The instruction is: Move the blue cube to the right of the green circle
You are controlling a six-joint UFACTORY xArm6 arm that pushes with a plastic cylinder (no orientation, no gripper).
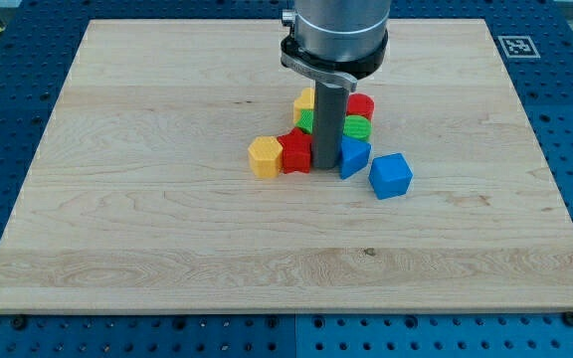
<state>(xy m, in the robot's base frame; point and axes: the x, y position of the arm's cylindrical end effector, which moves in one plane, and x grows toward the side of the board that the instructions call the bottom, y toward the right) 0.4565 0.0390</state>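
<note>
The blue cube (391,176) lies on the wooden board (167,229), at the lower right of a tight cluster of blocks. The green circle (357,127) sits just above and left of it, partly hidden by the rod. My tip (326,165) rests on the board in the middle of the cluster, between a red block (294,152) on its left and a blue triangular block (353,157) on its right. The blue cube is apart from the tip, about a block's width to its right.
A yellow hexagon-like block (265,157) lies left of the red block. A yellow block (304,101), a red round block (362,104) and another green block (306,121) sit behind the rod, partly hidden. The arm's grey housing (334,35) hangs above the cluster.
</note>
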